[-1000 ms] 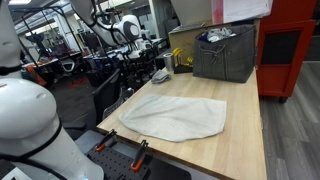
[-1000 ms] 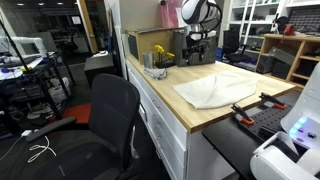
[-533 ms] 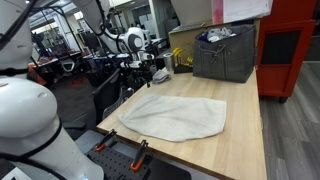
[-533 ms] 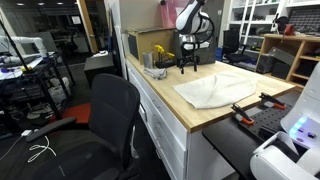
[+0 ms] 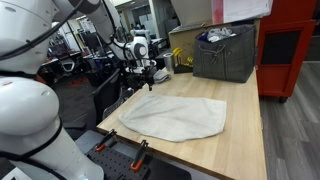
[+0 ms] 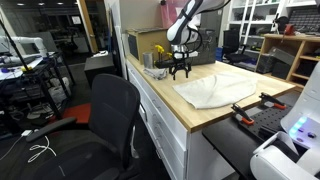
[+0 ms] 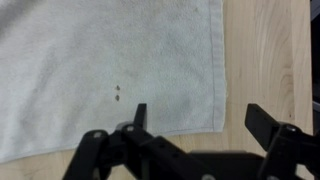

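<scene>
A white towel (image 5: pixel 176 116) lies flat on the light wooden table (image 5: pixel 245 125), and it also shows in an exterior view (image 6: pixel 212 90). My gripper (image 5: pixel 143 79) hangs open a little above the towel's far corner near the table's edge, seen too in an exterior view (image 6: pixel 180 72). In the wrist view the towel (image 7: pixel 110 65) fills the upper left, and its hemmed corner lies between my two dark fingers (image 7: pixel 139 118). My gripper (image 7: pixel 198 115) holds nothing. Bare wood shows under the other finger.
A grey fabric bin (image 5: pixel 225 52) stuffed with items stands at the table's back by a red cabinet (image 5: pixel 291 48). Small items and a yellow object (image 6: pixel 158 52) sit near the gripper. A black office chair (image 6: pixel 108 118) stands beside the table. Clamps (image 5: pixel 140 148) grip the near edge.
The arm has come down and moved toward the table's edge, bringing the gripper from high above the clutter to just over the towel's corner. The jaws stayed open.
</scene>
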Available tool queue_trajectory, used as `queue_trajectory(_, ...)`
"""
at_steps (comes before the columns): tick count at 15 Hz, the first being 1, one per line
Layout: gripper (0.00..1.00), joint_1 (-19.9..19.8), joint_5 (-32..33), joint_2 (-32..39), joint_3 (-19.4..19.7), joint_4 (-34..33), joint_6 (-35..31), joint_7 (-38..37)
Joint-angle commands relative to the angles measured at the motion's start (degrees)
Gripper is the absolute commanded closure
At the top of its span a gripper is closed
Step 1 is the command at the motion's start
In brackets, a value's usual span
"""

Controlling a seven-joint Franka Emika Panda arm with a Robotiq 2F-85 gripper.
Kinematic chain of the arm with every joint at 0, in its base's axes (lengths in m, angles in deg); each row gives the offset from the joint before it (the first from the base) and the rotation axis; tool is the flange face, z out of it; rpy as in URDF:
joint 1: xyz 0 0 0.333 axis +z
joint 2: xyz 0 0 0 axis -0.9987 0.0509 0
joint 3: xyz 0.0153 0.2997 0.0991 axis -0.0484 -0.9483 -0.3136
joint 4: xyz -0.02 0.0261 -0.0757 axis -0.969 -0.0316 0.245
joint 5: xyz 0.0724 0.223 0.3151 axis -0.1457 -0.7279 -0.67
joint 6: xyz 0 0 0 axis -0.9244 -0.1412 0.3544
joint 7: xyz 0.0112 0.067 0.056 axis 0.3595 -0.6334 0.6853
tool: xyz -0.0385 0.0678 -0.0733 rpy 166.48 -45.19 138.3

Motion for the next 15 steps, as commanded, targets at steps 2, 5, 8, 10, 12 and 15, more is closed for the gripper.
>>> queue_trajectory(2,0.00,1.82,0.33,6.86,1.97,-9.02,4.09,-3.22)
queue_trajectory(5,0.00,2.94,0.22,10.20,2.61,-12.38,6.29,-5.42)
queue_trajectory(8,0.00,3.57,-0.46,12.23,2.37,-15.13,8.33,-7.21)
queue_trajectory(10,0.25,4.45,0.08,13.33,3.06,-16.60,9.28,-9.19)
queue_trajectory(12,0.34,4.73,0.24,13.65,3.60,-16.95,9.11,-10.30)
queue_trajectory(15,0.57,5.71,1.27,13.43,4.92,-16.95,8.83,-12.09)
